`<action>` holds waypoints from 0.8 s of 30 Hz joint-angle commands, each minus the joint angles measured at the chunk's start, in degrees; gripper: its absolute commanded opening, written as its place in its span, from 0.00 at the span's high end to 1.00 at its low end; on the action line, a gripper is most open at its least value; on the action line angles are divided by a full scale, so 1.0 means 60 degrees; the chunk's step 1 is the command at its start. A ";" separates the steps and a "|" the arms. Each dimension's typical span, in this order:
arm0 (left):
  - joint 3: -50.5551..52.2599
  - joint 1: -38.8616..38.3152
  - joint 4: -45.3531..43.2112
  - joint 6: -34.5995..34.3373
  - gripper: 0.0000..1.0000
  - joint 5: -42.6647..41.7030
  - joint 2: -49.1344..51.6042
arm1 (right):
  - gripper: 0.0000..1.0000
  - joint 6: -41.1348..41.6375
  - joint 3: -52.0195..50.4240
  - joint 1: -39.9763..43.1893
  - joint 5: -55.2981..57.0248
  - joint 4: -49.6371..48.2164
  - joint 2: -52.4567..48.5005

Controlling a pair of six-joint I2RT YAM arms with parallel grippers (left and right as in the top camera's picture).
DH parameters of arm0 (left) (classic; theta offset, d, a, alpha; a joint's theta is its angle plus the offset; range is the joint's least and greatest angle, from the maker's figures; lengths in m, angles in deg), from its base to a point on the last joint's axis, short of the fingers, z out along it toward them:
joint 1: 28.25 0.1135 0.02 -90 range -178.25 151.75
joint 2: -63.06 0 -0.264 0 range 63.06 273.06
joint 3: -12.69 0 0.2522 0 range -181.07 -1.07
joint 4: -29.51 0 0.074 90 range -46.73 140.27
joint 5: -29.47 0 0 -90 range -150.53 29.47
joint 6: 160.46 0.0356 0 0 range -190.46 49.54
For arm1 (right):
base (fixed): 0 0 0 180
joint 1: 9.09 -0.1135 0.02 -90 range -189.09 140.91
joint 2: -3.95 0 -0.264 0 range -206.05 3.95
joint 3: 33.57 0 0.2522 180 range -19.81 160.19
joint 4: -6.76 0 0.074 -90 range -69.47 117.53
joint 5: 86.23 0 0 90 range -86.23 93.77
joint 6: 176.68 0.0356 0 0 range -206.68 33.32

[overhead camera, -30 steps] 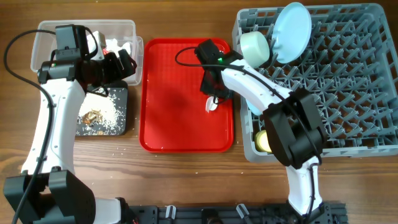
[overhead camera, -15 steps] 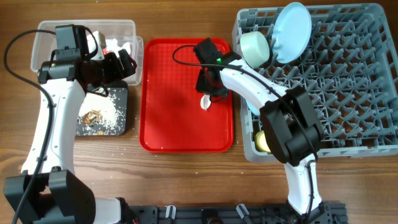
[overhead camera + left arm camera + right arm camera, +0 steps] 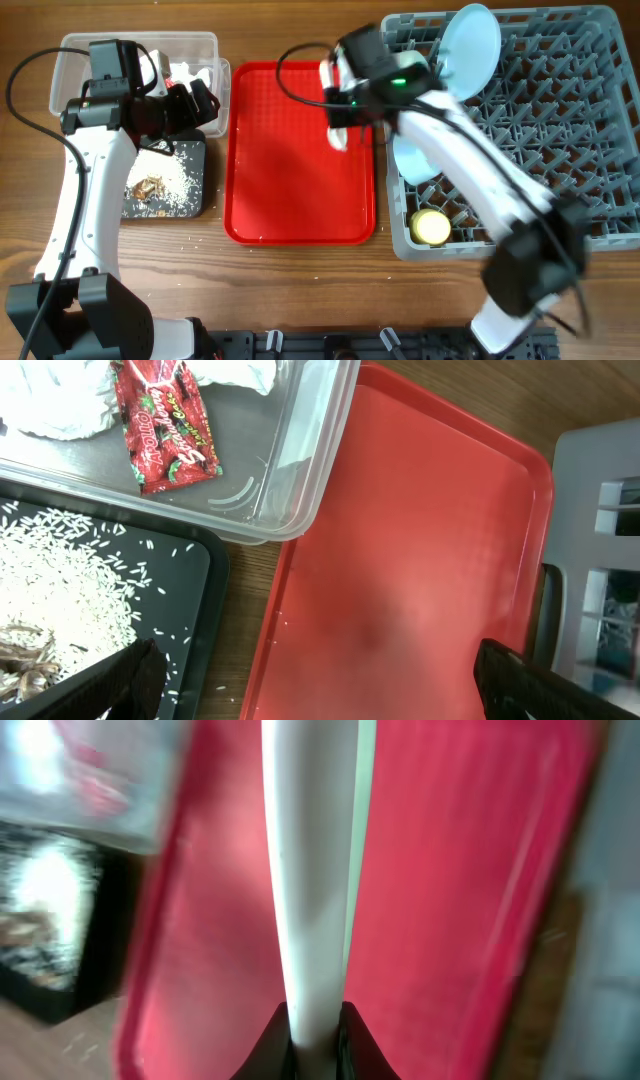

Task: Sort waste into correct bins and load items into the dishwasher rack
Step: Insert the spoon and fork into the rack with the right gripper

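My right gripper (image 3: 341, 112) (image 3: 315, 1020) is shut on the handle of a white plastic spoon (image 3: 338, 136) (image 3: 310, 870), held above the red tray's back right part; the arm is motion-blurred. My left gripper (image 3: 196, 100) (image 3: 315, 670) is open and empty, above the gap between the black tray (image 3: 192, 198) (image 3: 205, 585) and the red tray. The clear tub (image 3: 70, 58) (image 3: 305, 460) holds the red wrapper (image 3: 165, 425) and the white napkin (image 3: 50, 405). Food scraps (image 3: 160, 182) (image 3: 50, 580) lie in the black tray. The grey rack (image 3: 570, 140) holds the blue plate (image 3: 470, 48), the blue bowl (image 3: 415, 160) and the yellow cup (image 3: 432, 227).
The red tray (image 3: 290, 200) (image 3: 420, 560) (image 3: 450, 870) lies between the bins and the rack, and is bare. A few crumbs lie on the wooden table (image 3: 170, 240) in front of the black tray. The pale bowl is hidden behind my right arm.
My right gripper has lifted the spoon off the red tray. The left arm has not moved.
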State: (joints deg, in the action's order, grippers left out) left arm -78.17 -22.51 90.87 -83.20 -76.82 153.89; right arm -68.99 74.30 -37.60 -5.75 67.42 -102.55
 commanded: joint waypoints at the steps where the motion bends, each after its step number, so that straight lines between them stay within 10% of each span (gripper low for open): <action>1: -0.0026 0.0047 0.0004 0.0058 0.00 0.0055 -0.0146 | 0.96 -0.1202 0.0193 0.0499 0.0761 0.0586 0.1450; 11: -0.0026 0.0047 0.0004 0.0058 0.00 0.0055 -0.0146 | 0.96 -0.2463 -0.0470 0.2976 0.3854 0.3457 0.2186; 20: -0.0026 0.0047 0.0004 0.0058 0.00 0.0055 -0.0146 | 0.95 -0.2703 -0.3293 0.3614 0.3869 0.1647 0.2186; 24: -0.0026 0.0047 0.0004 0.0058 0.00 0.0055 -0.0146 | 0.73 -0.2692 -0.3920 0.3617 0.3887 0.0827 0.2178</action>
State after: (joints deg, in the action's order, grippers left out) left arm -78.15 -22.51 90.89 -83.20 -76.84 153.87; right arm -84.85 52.44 -16.01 16.39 73.91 -89.59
